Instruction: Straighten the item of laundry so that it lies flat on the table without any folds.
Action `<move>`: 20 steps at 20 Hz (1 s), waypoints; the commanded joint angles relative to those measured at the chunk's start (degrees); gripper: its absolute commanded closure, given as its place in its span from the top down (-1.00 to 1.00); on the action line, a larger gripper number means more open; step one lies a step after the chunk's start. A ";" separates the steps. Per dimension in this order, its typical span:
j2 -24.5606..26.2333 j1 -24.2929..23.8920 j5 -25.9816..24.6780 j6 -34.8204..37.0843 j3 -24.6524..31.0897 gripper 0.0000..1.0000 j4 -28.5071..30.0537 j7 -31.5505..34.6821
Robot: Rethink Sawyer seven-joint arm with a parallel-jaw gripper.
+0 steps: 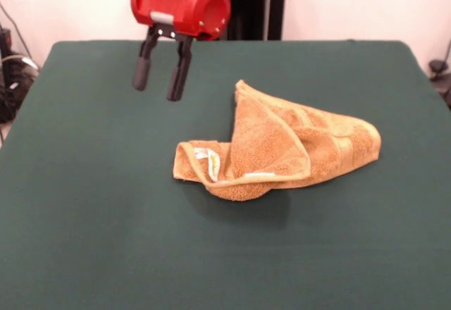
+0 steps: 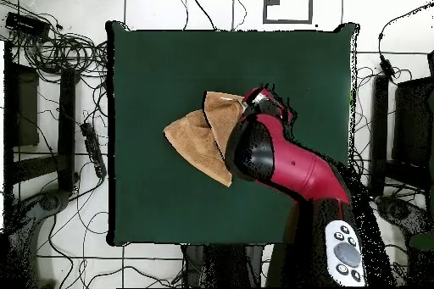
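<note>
We see the small orange-tan terry towel (image 1: 282, 148) lying crumpled near the middle of the large rectangular table with the dark green felt-like top (image 1: 84, 218) — not flat. In the front view one flap is folded up and over the body, rising to a peak at the towel's far side, and the rest trails off to the picture's right in a rounded lobe. A lighter woven border band runs along the folded edge, and a small white label (image 1: 211, 163) shows at the towel's left end, where the cloth curls over on itself. The underside of the fold casts a shadow on the table at the near edge.

The red cylindrical gripper with black fingers (image 1: 161, 77) hangs above the table, up and to the left of the towel in the front view — clear of the cloth, touching nothing. The two fingers (image 1: 141, 70) stand apart with a plain gap between them, holding nothing.

In the overhead view the red and black arm (image 2: 288, 163) reaches in from the bottom right and covers the towel's (image 2: 199, 137) right-hand part; the fingers are hidden there. Cables (image 2: 76, 133) lie on the tiled floor around the table.
</note>
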 commanded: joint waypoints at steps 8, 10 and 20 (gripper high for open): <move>1.54 -2.06 -0.48 0.85 8.78 1.00 2.54 8.45; 1.77 -2.70 -0.70 0.32 9.89 1.00 2.72 8.69; 1.84 -10.21 -4.93 -2.21 22.06 1.00 5.90 9.22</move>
